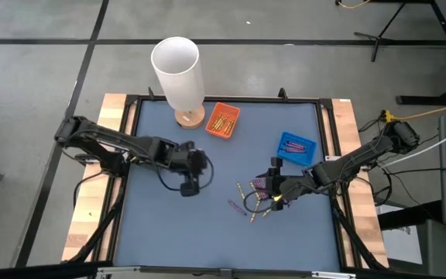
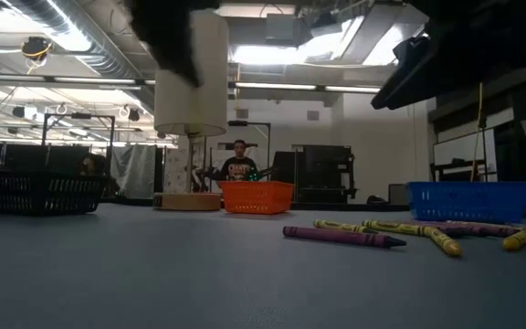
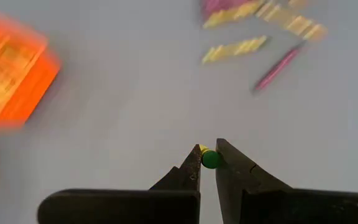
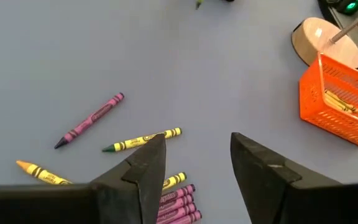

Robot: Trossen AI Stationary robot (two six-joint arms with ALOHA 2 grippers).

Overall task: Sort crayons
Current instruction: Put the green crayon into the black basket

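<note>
My left gripper (image 1: pixel 189 184) hangs over the middle of the blue-grey table (image 1: pixel 161 232), shut on a crayon (image 3: pixel 209 158) with a yellow wrapper. My right gripper (image 4: pixel 197 140) stands open above the loose crayons (image 1: pixel 246 200) right of centre, holding nothing. Below it lie a purple crayon (image 4: pixel 91 120), a yellow one with a green tip (image 4: pixel 142 141), an orange-tipped one (image 4: pixel 39 172) and a bunch of purple ones (image 4: pixel 179 202), all flat on the table. The orange tray (image 1: pixel 223 120) holds yellow crayons. The blue tray (image 1: pixel 296 147) holds purple ones. My left gripper pinches the crayon between its two fingertips (image 3: pixel 192 167). Only the crayon's green end (image 3: pixel 211 160) and a bit of yellow wrapper show, seen end-on. The fingers slant down toward the table, and the crayon is lifted clear of it.
A tall white cylinder on a round wooden base (image 1: pixel 178 74) stands at the far edge, left of the orange tray. Black frame rails and wooden boards (image 1: pixel 107 116) border the table. Bare table lies along the near edge and at the left. A person (image 2: pixel 238 164) sits in the room beyond.
</note>
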